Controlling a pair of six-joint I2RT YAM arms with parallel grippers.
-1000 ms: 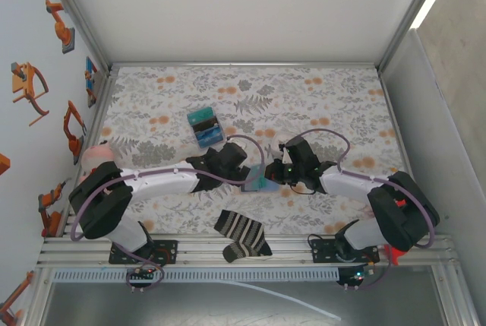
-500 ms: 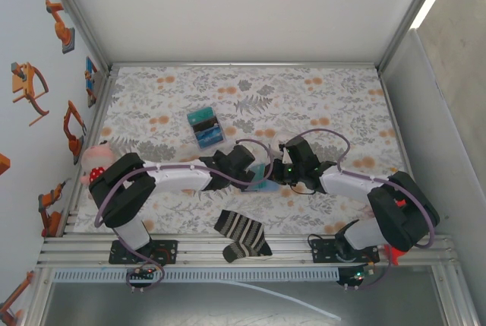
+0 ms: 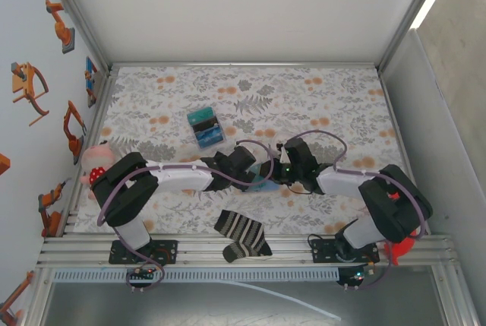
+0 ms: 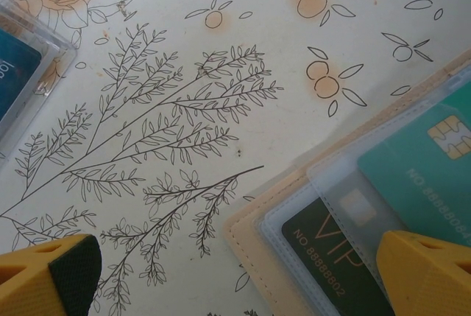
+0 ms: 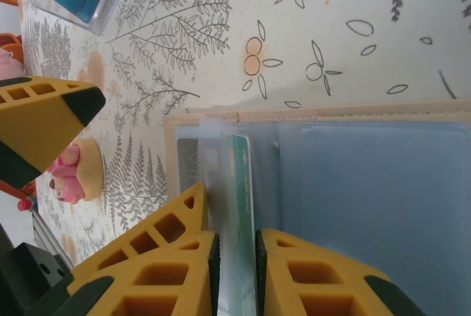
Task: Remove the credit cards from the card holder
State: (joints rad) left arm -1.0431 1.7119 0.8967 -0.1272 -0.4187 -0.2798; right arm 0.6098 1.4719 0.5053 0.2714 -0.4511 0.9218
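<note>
- The card holder [image 5: 368,183] lies open and flat on the flowered cloth [image 4: 184,110] near the table's front middle, between the two grippers.
- Its clear sleeves hold the credit cards: a teal card [image 4: 419,176] with a gold chip, and a dark green card [image 4: 331,257] tucked under a frosted flap.
- A clear box [image 3: 205,127] stands well apart toward the back left, with teal and blue things inside.
- The dark green card reads "VIP" in gold and "NO.88888" below it. The teal card has a number beginning "NO.88888". White lettering inside the box is too blurred to read.
- The holder has a soft tan stitched border and smooth blue-grey see-through panels. The cards are thin, flat and rectangular.
- The left gripper [image 4: 235,286] hovers over the holder's corner with its yellow wedge fingers spread wide and nothing between them.
- The right gripper [image 5: 237,241] stands over the sleeves with its fingers a narrow gap apart. A strip of the teal card and a clear flap lie in that gap, but I cannot tell whether they are pinched.
- A striped sock [image 3: 243,235] lies at the front edge, and a pink toy [image 3: 95,163] sits at the left.
</note>
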